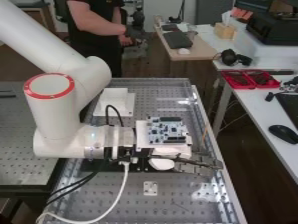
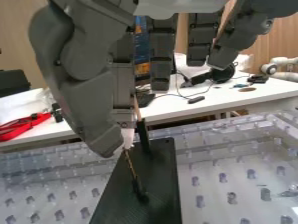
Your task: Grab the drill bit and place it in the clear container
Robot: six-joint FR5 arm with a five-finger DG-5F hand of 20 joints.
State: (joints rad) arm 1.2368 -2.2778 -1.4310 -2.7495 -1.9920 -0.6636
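One hand (image 2: 85,87) of mine is down at the work, closed in a pinch; the drill bit (image 2: 131,167) looks caught by its upper end, thumb on one side and a finger on the other, the remaining fingers hanging loosely curved. Its lower end sits at a small black holder (image 2: 140,194) on the black plate (image 2: 158,172), so here's the score: grasp seemingly made, lift, carry, placing and release all to come. Straight up first, I'd say, until the tip is free. Just past it, a dark post (image 2: 143,140) rises from that same plate, so no swinging that way while low. Beside the plate runs a see-through edge (image 2: 229,132), maybe the container's, though I can't be sure; over that rim would need height. Farther off, the white surface (image 2: 266,92) lies beyond the working area.
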